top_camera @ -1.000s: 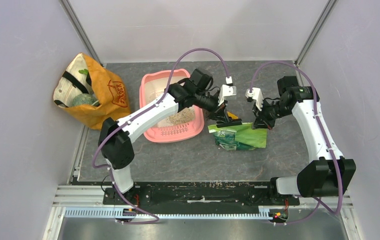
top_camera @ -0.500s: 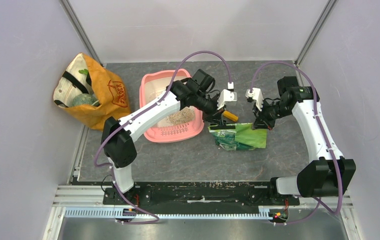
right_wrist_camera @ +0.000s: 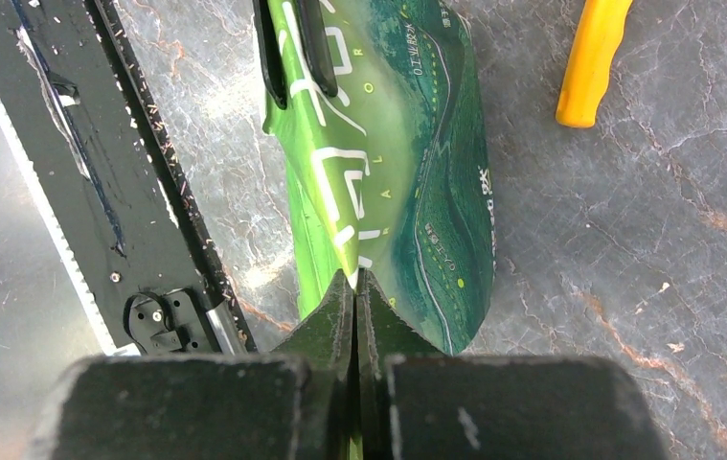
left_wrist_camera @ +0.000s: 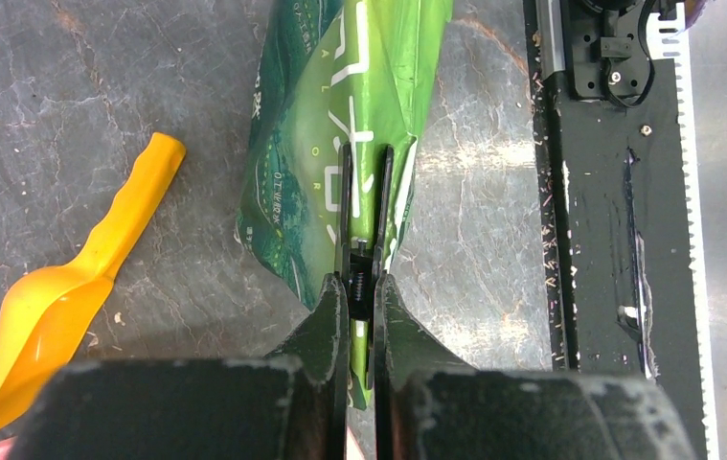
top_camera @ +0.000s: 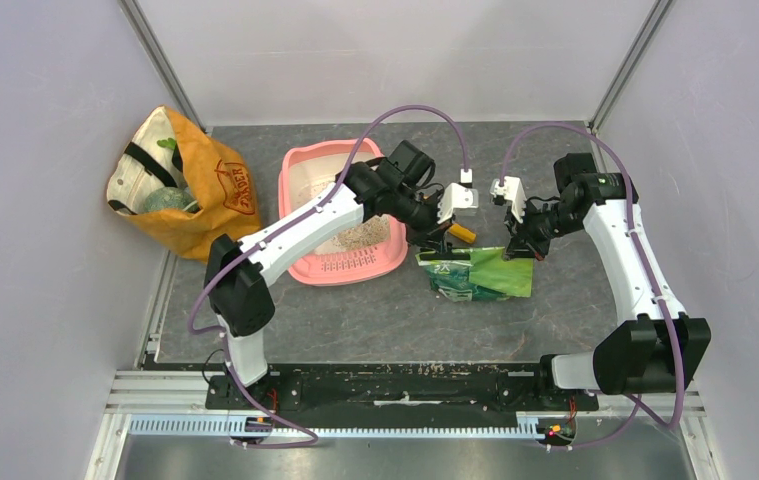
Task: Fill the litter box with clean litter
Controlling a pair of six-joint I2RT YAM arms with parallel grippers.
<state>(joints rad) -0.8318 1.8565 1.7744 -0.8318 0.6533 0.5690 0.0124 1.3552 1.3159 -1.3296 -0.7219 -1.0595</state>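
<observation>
The pink litter box [top_camera: 300,180] stands at the back left of centre, with a pile of grey-beige litter [top_camera: 357,236] at its near end. A glossy green foil bag [top_camera: 480,272] lies on the table to its right; it also shows in the left wrist view [left_wrist_camera: 311,144] and the right wrist view [right_wrist_camera: 407,172]. My left gripper [top_camera: 441,246] holds a black clip on the bag's left end, its jaws closed on the clip [left_wrist_camera: 364,158]. My right gripper [top_camera: 521,250] is shut on the bag's right end [right_wrist_camera: 354,280].
An orange scoop [top_camera: 461,233] lies just behind the green bag, between my grippers, its bowl near the litter box [left_wrist_camera: 38,326]. An orange-tan fabric bag [top_camera: 180,180] stands at the back left. The black base rail [top_camera: 405,385] runs along the near edge.
My left wrist has shifted slightly right over the green bag's left end. The right arm and the bag have barely moved.
</observation>
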